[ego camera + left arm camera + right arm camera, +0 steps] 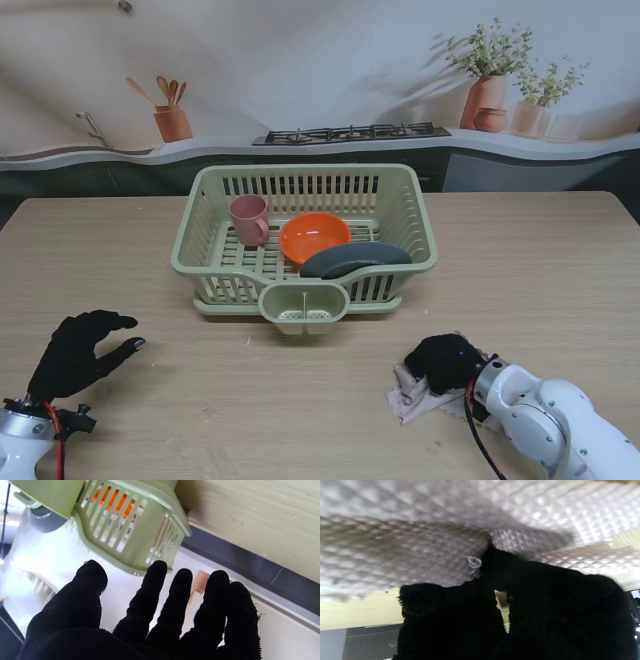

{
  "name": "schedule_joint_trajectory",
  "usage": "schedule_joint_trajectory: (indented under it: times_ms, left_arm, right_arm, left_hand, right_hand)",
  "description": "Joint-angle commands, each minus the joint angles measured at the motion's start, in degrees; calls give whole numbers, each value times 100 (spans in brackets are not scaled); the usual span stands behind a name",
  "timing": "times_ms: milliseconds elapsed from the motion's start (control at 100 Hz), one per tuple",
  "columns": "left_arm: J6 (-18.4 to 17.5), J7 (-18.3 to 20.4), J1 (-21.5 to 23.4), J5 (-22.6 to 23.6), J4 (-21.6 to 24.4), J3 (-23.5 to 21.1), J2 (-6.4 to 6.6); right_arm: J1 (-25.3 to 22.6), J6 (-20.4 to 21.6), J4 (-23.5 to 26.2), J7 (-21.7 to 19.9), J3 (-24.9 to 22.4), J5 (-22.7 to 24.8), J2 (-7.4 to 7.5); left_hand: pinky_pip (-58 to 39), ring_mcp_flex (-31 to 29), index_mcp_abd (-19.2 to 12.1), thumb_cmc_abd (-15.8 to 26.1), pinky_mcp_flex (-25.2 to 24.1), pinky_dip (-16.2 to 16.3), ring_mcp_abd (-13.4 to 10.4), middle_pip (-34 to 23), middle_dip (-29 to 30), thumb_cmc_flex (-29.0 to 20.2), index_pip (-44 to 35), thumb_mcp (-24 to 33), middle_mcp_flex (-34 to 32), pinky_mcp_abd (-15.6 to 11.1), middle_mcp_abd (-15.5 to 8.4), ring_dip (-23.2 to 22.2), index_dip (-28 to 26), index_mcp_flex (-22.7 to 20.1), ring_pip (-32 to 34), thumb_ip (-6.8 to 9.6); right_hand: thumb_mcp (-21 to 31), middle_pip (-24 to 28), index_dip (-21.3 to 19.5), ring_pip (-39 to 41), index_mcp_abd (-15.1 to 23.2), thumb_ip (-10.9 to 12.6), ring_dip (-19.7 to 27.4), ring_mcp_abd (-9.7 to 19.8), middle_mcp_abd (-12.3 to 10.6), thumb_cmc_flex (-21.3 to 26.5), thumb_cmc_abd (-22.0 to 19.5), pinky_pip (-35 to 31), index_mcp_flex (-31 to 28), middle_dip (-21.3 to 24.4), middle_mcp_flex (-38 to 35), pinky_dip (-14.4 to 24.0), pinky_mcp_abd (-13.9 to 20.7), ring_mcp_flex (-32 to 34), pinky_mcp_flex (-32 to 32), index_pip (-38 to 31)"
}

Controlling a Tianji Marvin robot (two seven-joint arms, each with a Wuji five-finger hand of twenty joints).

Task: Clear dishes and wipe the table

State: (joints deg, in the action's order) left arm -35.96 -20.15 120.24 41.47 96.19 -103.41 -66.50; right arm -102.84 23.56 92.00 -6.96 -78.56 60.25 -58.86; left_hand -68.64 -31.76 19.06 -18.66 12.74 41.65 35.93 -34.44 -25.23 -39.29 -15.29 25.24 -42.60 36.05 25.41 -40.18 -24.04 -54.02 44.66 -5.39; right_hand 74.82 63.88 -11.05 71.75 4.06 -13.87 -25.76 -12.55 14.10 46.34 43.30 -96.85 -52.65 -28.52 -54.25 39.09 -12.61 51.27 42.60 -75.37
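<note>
Pressing a crumpled cloth (420, 393) to the table (300, 400), right hand (447, 362) curled closed on it, seemingly bunching rather than spreading; risking a missed swath. Idling left hand (80, 350), fingers spread, empty. Sitting racked in the drainer (205, 255): cup (249, 219), bowl (314, 237), plate (355, 260).

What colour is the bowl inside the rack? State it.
Orange. The bowl shows best in the stand's view, between the pink cup and the dark plate.

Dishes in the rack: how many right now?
3. A pink cup stands at the rack's left, an orange bowl sits in the middle, and a dark gray plate leans against the near right wall. Smaller items may be hidden behind them.
</note>
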Motion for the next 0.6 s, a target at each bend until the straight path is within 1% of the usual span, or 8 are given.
schedule_joint_trajectory:
  times_ms: [0, 150, 270, 370, 480, 590]
  left_arm:
    - [-17, 94, 30, -23, 37, -7, -4]
    - [-28, 90, 25, -23, 27, -4, -5]
    - [-29, 82, 20, -7, 22, -2, -3]
    - [-29, 85, 18, -9, 19, 0, -2]
    - [-35, 78, 16, -7, 13, 0, -4]
    - [-23, 46, 17, 8, 10, 7, -7]
  right_arm:
    - [-241, 12, -320, -207, -108, 176, 147]
    - [-416, 194, -392, -128, -564, 644, 186]
    - [-483, 210, -440, 13, -739, 860, 197]
    - [-512, 173, -406, 54, -744, 864, 188]
    - [-508, 117, -304, -2, -633, 772, 174]
    - [-477, -103, -112, -243, -387, 519, 153]
  left_hand:
    - [-32, 136, 48, 207, -83, -55, 203, 9, 116, -166, 26, -161, 93, -70, 163, -38, -32, -213, 12, 147]
    - [-31, 138, 41, 204, -81, -56, 207, 9, 116, -168, 16, -170, 93, -59, 156, -37, -36, -232, 10, 149]
    - [-32, 138, 52, 208, -81, -57, 207, 11, 117, -174, 21, -170, 97, -58, 168, -37, -34, -220, 9, 151]
    - [-32, 140, 53, 212, -82, -57, 205, 12, 117, -172, 24, -173, 97, -59, 162, -37, -33, -215, 7, 152]
    - [-32, 141, 52, 208, -82, -57, 206, 11, 117, -173, 22, -175, 95, -59, 163, -37, -34, -221, 7, 152]
    - [-32, 138, 47, 207, -82, -58, 203, 10, 117, -173, 23, -178, 93, -59, 161, -37, -33, -216, 8, 151]
  right_hand:
    - [-27, -1011, 328, 191, -625, -158, -28, -76, -145, 313, 13, -71, -24, 750, -106, 10, 780, 57, -25, 635]
    - [-20, -1014, 320, 190, -628, -161, -23, -71, -139, 311, 18, -75, -33, 750, -113, 12, 767, 67, -20, 640]
    - [-19, -1015, 316, 190, -633, -163, -22, -80, -142, 309, 15, -75, -33, 747, -104, 12, 757, 65, -20, 645]
    - [-27, -1014, 312, 205, -642, -164, -30, -90, -103, 308, 5, -94, -26, 746, -107, 19, 733, 88, 30, 648]
    - [-30, -1017, 309, 209, -663, -164, -30, -106, -89, 307, -1, -98, -22, 748, -108, 19, 687, 99, 74, 650]
    - [-28, -1021, 319, 222, -704, -162, -41, -139, -58, 313, 6, -108, -23, 751, -116, 31, 644, 86, 48, 670]
